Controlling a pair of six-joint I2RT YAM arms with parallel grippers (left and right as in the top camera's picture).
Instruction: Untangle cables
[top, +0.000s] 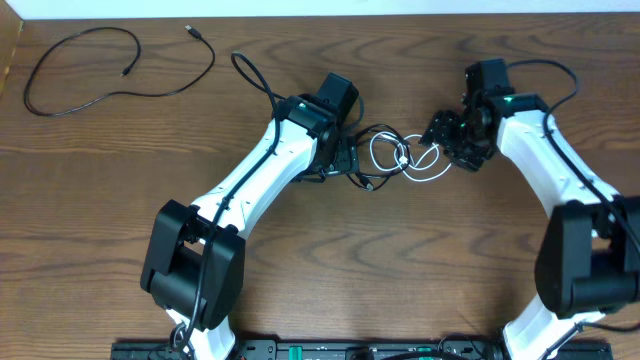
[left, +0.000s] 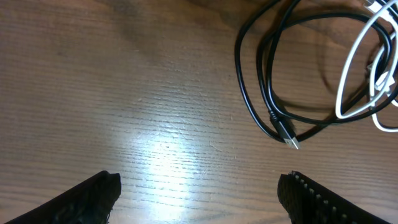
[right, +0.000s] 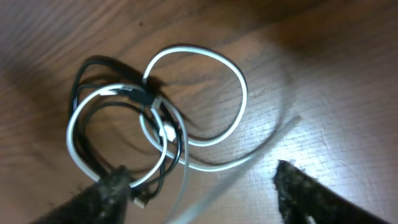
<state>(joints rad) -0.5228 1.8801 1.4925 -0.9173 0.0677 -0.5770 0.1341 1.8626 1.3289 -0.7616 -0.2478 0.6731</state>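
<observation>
- Left pincer (left: 200, 180) is spread wide with only bare desk (left: 124, 93) between its fingers; it grips nothing
- Right pincer (right: 202, 171) is spread too; a blurred strand of the white cable (right: 239, 93) crosses the gap between its fingers, and whether it touches either finger cannot be told
- Progress, as a judgement: partly done; one loose black cable (top: 160, 93) lies alone, well apart from both pincers on the far left of the desk, so that one looks freed
- What is left: the tangle (top: 400, 155) between the two pincers; black and white loops overlap and thread through each other, so the separating is not yet finished
- From the left pincer: the black cable (left: 245, 81) coils ahead and to the right of the open fingers, not between them; its plug (left: 287, 134) lies just beyond the right-hand finger, free on the wood; white loops sit farther off, at the right edge of the wrist view
- From the right pincer: the white loops lie just ahead, over the black coil, which sits ahead and to the left; a small dark clip or connector seems to sit where the strands cross, too small to name surely
- Next move, as a judgement: the right pincer would need to close on the white strand and draw it away
</observation>
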